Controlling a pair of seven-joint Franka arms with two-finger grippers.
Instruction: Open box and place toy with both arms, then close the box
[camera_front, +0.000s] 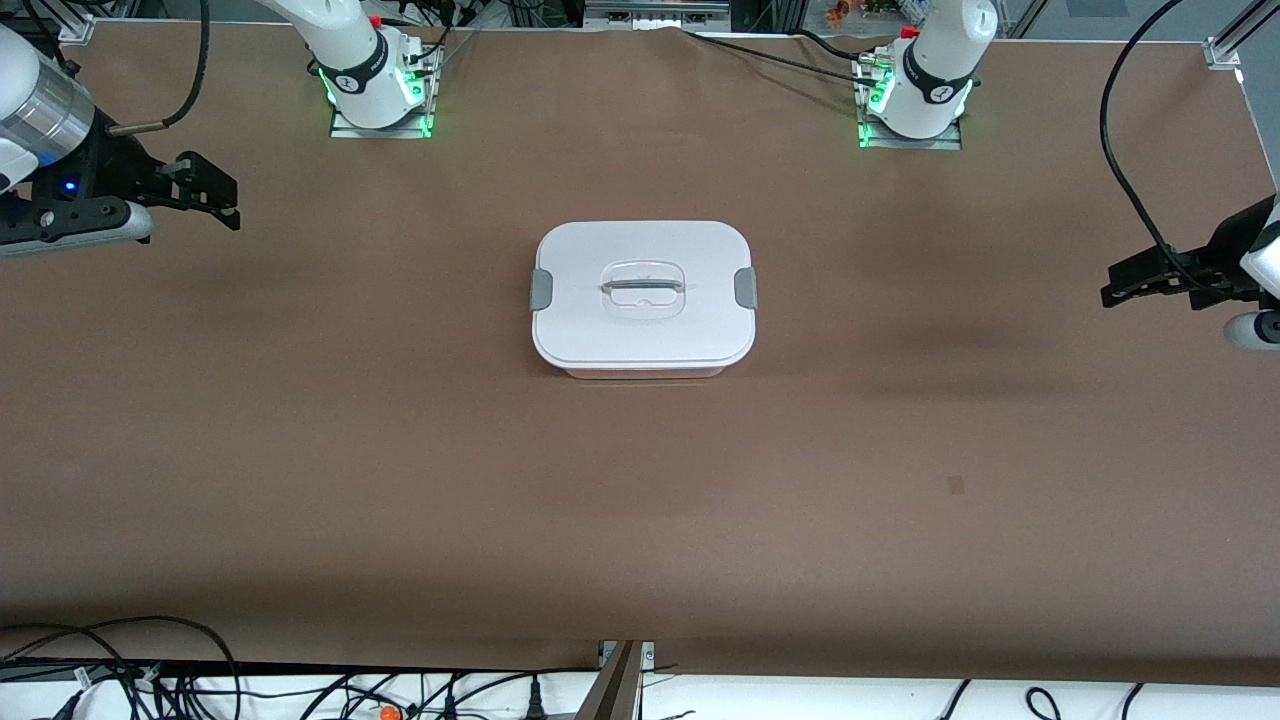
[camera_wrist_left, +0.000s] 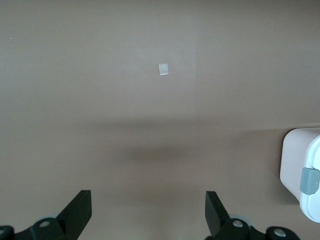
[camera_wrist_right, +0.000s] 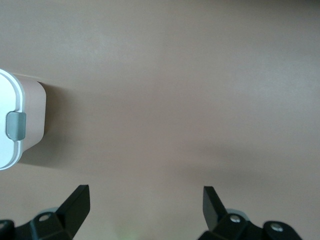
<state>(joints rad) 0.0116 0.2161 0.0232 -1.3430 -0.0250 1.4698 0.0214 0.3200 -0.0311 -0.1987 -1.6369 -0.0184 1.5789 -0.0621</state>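
Note:
The box (camera_front: 643, 297) stands in the middle of the brown table, its white lid on, with a grey clip at each end and the clear handle on top. The toy is not in view. My left gripper (camera_front: 1125, 282) is open and empty, up over the table's left-arm end, well apart from the box. My right gripper (camera_front: 230, 203) is open and empty over the right-arm end. The left wrist view shows open fingers (camera_wrist_left: 82, 202) over bare table and one end of the box (camera_wrist_left: 295, 162). The right wrist view shows open fingers (camera_wrist_right: 80, 199) and the box's other end (camera_wrist_right: 34, 112).
The arm bases (camera_front: 375, 90) (camera_front: 915, 100) stand at the table's edge farthest from the front camera. A small pale square mark (camera_wrist_left: 163, 69) lies on the table, also seen in the front view (camera_front: 956, 485). Cables (camera_front: 150, 680) lie along the nearest edge.

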